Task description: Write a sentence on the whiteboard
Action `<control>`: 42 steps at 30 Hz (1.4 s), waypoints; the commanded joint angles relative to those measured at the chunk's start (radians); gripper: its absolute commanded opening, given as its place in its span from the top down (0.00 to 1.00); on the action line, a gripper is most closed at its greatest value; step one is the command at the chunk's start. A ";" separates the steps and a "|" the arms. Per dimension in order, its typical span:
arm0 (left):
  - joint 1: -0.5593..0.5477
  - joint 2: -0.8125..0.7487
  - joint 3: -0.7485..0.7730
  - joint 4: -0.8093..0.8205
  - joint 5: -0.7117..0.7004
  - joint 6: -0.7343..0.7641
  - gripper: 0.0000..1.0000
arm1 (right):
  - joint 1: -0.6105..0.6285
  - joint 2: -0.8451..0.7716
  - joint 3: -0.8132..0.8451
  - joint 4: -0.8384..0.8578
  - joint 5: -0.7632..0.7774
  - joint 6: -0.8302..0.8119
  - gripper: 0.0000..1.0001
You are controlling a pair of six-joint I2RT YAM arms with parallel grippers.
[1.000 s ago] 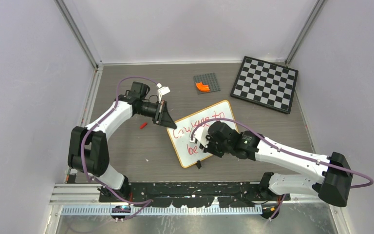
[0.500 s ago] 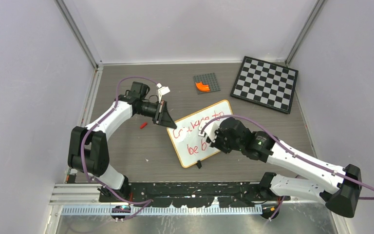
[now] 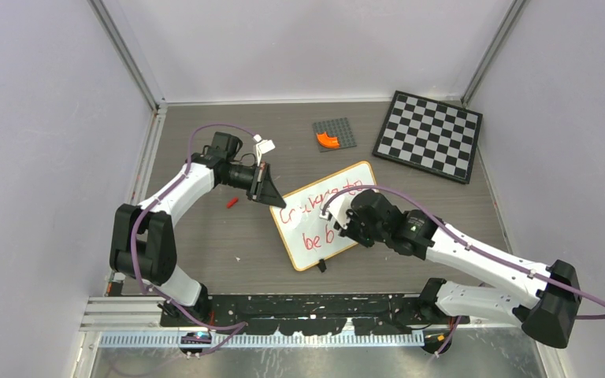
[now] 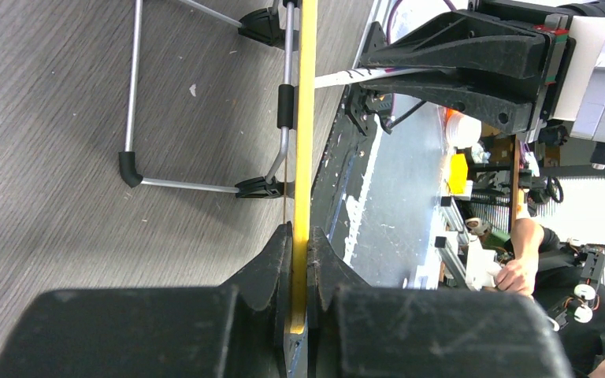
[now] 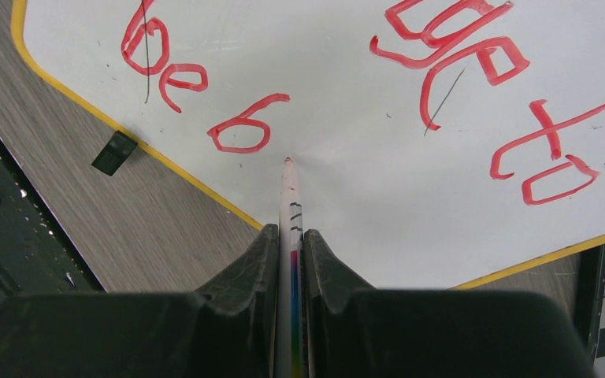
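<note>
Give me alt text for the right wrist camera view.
The right claw grips a red-tipped marker, its tip at the whiteboard just after the red lettering "be b". Another line ends in "to".

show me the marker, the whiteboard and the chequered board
marker [image 5: 287, 162]: right wrist view, red tip
whiteboard [image 5: 362, 173]: right wrist view, bare white surface
chequered board [image 3: 429, 135]: top external view, middle squares

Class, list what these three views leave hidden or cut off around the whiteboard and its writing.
1. Top external: the right gripper covers where the sentence ends.
2. Left wrist: the whiteboard is edge-on, so its face is unseen.
3. Right wrist: the top edge cuts off the first word's start, and the gripper hides most of the marker.
</note>
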 commanded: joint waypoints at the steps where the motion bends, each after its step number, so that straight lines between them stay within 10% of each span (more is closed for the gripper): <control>1: -0.003 0.029 -0.005 0.000 -0.119 -0.017 1.00 | -0.001 0.021 0.000 0.066 0.020 -0.008 1.00; 42: -0.003 0.049 0.006 -0.001 -0.114 -0.014 1.00 | -0.016 0.050 0.048 0.053 0.050 -0.049 1.00</control>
